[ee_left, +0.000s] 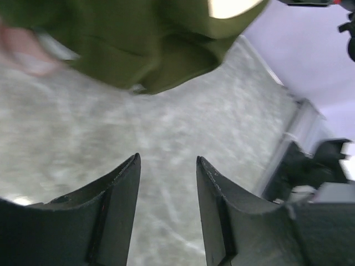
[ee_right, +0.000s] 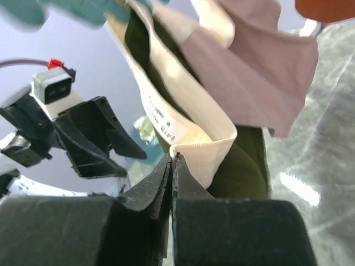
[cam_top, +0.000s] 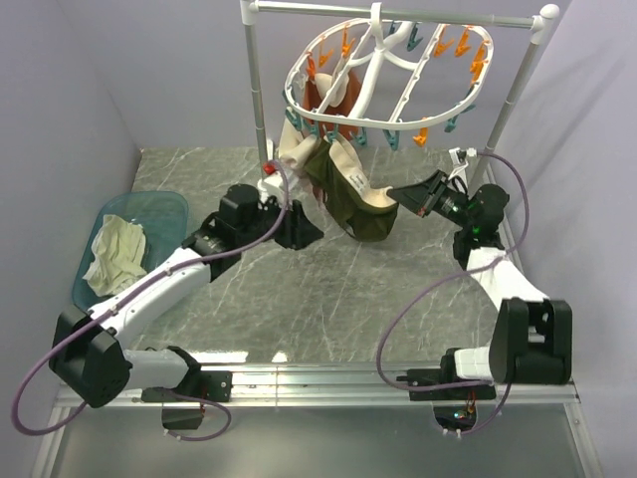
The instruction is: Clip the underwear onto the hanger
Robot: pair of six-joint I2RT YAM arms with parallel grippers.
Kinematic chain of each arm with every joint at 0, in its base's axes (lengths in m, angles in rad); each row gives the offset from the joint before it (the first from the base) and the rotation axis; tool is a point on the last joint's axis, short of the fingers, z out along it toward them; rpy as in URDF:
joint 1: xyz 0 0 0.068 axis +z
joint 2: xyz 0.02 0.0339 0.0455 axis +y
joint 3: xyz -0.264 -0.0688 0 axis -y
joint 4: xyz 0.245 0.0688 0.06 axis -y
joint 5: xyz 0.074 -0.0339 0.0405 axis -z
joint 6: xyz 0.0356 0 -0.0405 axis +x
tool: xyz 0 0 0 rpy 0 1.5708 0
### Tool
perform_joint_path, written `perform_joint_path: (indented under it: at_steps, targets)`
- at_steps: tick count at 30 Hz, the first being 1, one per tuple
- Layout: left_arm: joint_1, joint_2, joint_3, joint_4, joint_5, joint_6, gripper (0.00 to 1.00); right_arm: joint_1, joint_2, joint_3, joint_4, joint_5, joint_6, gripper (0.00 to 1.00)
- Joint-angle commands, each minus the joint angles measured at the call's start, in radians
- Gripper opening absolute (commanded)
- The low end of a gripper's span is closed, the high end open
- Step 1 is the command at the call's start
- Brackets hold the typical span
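Note:
The olive-green underwear (cam_top: 360, 211) with its beige waistband hangs below the white oval hanger (cam_top: 393, 75). Its upper left end reaches the pins at the frame's near rim; I cannot tell whether a pin grips it. My right gripper (cam_top: 400, 195) is shut on the waistband's right end (ee_right: 208, 149), fingertips (ee_right: 173, 158) pinching the beige fold beside the label. My left gripper (cam_top: 307, 231) is open and empty, well above the table just left of the underwear. In the left wrist view the fingers (ee_left: 166, 159) frame bare table and the olive cloth (ee_left: 138, 44) hangs above them.
A pinkish-beige garment (ee_right: 249, 72) and a rust-red one (cam_top: 333, 95) hang on the hanger behind the underwear. The white pole stand (cam_top: 254, 90) carries the hanger. A teal basin (cam_top: 159, 199) with a cream cloth (cam_top: 117, 251) lies at the left.

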Motion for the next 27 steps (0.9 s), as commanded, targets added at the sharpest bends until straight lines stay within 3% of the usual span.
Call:
perform_joint_path:
  at_steps: [1, 5, 14, 23, 27]
  targets:
    - [-0.078, 0.014, -0.003, 0.152, -0.019, -0.142, 0.49, -0.001, -0.122, -0.027, -0.222, -0.011, -0.208, 0.00]
    - [-0.103, 0.143, 0.049, 0.227, -0.055, -0.315, 0.43, -0.001, -0.253, -0.051, -0.345, -0.005, -0.314, 0.00]
    - [-0.126, 0.387, 0.261, 0.382, -0.110, -0.460, 0.38, 0.086, -0.439, -0.079, -0.512, 0.025, -0.495, 0.00]
    - [-0.127, 0.482, 0.353, 0.447, -0.101, -0.552, 0.36, 0.393, -0.443, -0.061, -0.702, 0.206, -0.818, 0.00]
    - [-0.126, 0.485, 0.355, 0.444, -0.089, -0.564, 0.35, 0.401, -0.407, -0.047, -0.725, 0.216, -0.842, 0.00]
